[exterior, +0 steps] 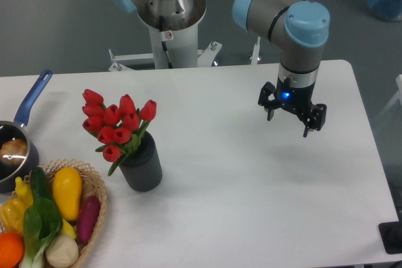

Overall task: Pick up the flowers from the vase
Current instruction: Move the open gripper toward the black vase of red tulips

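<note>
The flowers (116,123), a bunch of red tulip buds with green leaves, stand upright in the vase (142,166), a small dark grey ribbed cylinder at the left of the white table. My gripper (288,125) hangs above the table well to the right of them, about a third of the table's width away. Its two fingers point down and stand apart, open, with nothing between them.
A blue-handled steel saucepan (14,145) sits at the left edge. A woven basket (97,199) with a yellow pepper, leafy greens and other vegetables lies at the front left, close to the vase. The robot's base (168,23) stands behind the table.
</note>
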Tool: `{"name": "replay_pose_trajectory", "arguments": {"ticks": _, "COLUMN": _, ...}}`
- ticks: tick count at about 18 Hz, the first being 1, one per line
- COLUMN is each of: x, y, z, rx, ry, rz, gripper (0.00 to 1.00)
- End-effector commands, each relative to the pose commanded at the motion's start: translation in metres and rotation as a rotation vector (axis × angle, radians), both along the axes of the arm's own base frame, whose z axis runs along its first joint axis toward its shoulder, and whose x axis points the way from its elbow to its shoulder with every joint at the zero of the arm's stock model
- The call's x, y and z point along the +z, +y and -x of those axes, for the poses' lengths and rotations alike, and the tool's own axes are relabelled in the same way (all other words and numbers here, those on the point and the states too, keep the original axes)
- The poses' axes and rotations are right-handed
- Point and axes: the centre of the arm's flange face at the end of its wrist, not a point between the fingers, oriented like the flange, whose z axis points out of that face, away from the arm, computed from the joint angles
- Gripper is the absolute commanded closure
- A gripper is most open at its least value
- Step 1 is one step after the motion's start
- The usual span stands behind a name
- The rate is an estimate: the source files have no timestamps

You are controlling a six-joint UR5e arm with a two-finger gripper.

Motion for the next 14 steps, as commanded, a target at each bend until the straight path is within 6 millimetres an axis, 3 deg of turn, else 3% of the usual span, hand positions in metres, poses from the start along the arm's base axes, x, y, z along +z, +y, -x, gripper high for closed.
{"name": "replay_pose_trajectory", "arguments": {"ticks": 5, "x": -0.001, "y": -0.003, "z": 0.001, "rx": 0.006, "ry": -0.004, "rz": 0.002, "gripper": 0.0}}
{"name": "replay_pose_trajectory", "arguments": {"ticks": 7, "x": -0.013, "y": -0.009, "z": -0.005, "rx": 0.021, "ry": -0.029, "rz": 0.009, "gripper": 0.0}}
{"name": "replay_pose_trajectory", "arguments": {"ticks": 9, "x": -0.03, "y": -0.015, "z": -0.021, "rx": 0.022, "ry": -0.068, "rz": 0.019, "gripper": 0.0}}
{"name": "replay_pose_trajectory", "arguments": {"ticks": 14, "x": -0.029, "y": -0.007, "z": -0.046, "rx": -0.013, "ry": -0.075, "rz": 0.017, "gripper": 0.0}}
